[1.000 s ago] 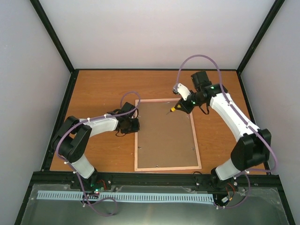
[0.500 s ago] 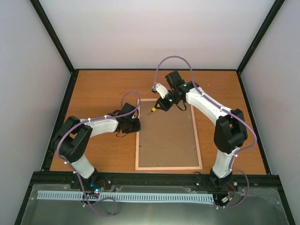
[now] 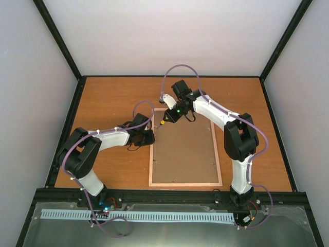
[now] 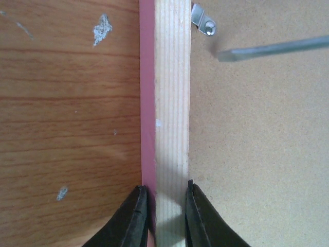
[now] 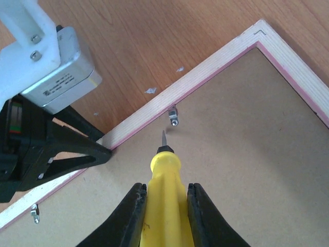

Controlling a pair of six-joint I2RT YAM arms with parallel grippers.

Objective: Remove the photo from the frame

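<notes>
Pinching the frame (image 4: 172, 103) by its left rail, the left jaws steady it; the right jaws clamp a screwdriver (image 5: 163, 198), its tip just short of the clip (image 5: 174, 116) ahead.

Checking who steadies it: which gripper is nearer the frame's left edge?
Left. The left gripper clamps that edge of the frame; the right gripper hovers over the backing board, holding a screwdriver that points toward it.
</notes>
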